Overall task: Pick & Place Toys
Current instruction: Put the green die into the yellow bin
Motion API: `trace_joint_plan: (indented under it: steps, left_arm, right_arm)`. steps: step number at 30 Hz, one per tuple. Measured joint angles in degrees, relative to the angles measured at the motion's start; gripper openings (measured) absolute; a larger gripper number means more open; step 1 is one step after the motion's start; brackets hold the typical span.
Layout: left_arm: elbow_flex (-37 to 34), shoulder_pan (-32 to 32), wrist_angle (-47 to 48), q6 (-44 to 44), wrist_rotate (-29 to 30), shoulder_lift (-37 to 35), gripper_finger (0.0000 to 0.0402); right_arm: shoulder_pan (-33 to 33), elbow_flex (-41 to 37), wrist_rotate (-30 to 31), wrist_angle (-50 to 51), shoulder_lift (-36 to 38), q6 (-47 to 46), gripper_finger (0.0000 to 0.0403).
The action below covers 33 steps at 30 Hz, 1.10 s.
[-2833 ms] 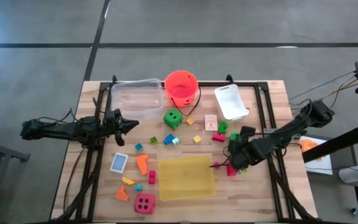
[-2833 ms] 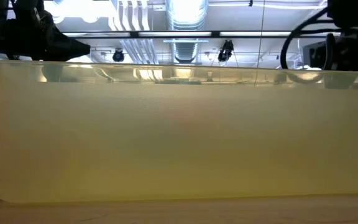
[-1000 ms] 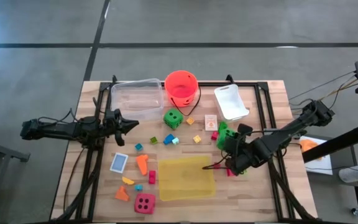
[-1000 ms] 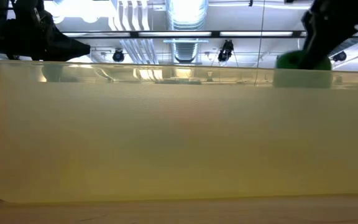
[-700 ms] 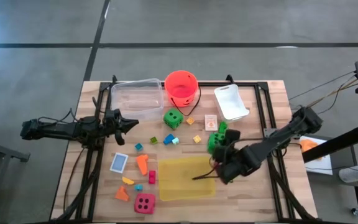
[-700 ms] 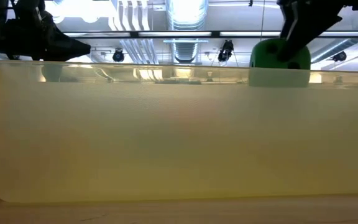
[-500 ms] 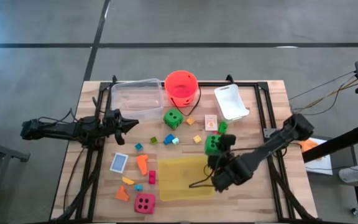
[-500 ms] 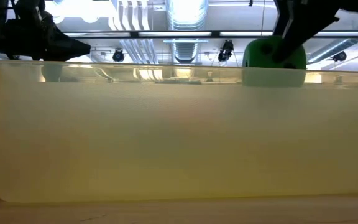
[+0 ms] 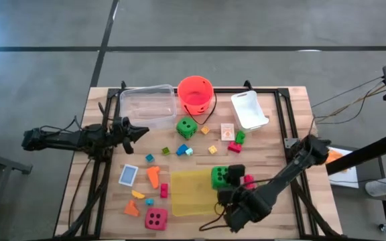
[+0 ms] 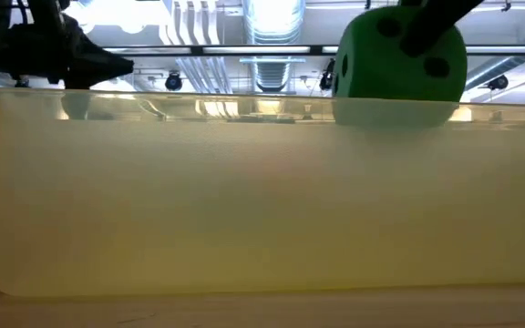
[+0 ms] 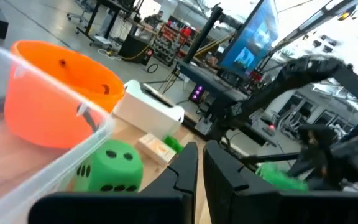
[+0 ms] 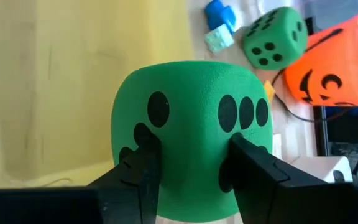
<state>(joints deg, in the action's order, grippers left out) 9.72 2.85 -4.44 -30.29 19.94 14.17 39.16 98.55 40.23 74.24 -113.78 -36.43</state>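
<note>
High view: the right gripper (image 9: 225, 179) is clamped on a green foam die with black dots (image 9: 220, 177) and holds it over the right-hand portion of the flat yellow translucent tray (image 9: 186, 194). The die lies inside the tray's right edge, so the tray floor is directly beneath the load; judged from this, a release needs only a descent, not a sideways shift. The right arm is plainly the nearer arm to the tray. The left gripper (image 9: 138, 131) waits well apart at the table's left side, beside the clear plastic tub (image 9: 146, 104). A second green foam die (image 9: 185, 128) sits on the wooden table (image 9: 287, 114) just below the orange-red bucket (image 9: 195, 91). A pink foam die (image 9: 156, 218) rests near the tray's lower left corner.

Low view: the held die (image 10: 399, 62) shows above the tray's near wall (image 10: 244, 210), its lower part seen through the wall top. It appears not yet set down.

Left wrist view: the left gripper's fingers (image 11: 185, 171) stand close together with a narrow gap, holding nothing. The second green die (image 11: 107, 166) lies ahead.

Right wrist view: both dark fingers (image 12: 145, 171) press into the die's sides (image 12: 191, 134), denting the foam. The yellow tray (image 12: 55, 81) spreads behind and under it.
</note>
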Motion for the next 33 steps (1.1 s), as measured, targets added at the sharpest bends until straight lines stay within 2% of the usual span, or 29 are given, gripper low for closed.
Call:
trace_joint_plan:
  steps: [8, 15, 25, 33]
  left_arm:
    - [6.45, -0.02, 1.93, 3.22, -0.02, 4.5, 0.0022]
    - [7.19, -0.06, 4.9, 2.91, -0.44, 9.47, 0.0022]
    - [8.51, -0.07, 5.4, -0.11, -0.83, 14.79, 0.0022]
    - [8.72, -0.05, 5.44, -0.19, -0.89, 14.91, 0.0022]
  right_arm:
    - [-0.03, 6.0, -1.91, 0.35, -6.66, 3.39, 0.0125]
    - [-0.03, 10.29, -3.19, -0.26, -9.85, 3.41, 0.012]
    - [-1.15, 9.54, -6.3, -0.27, -10.69, 5.4, 0.0116]
    - [-2.0, 7.58, -7.11, -3.4, -10.58, 7.11, 0.0114]
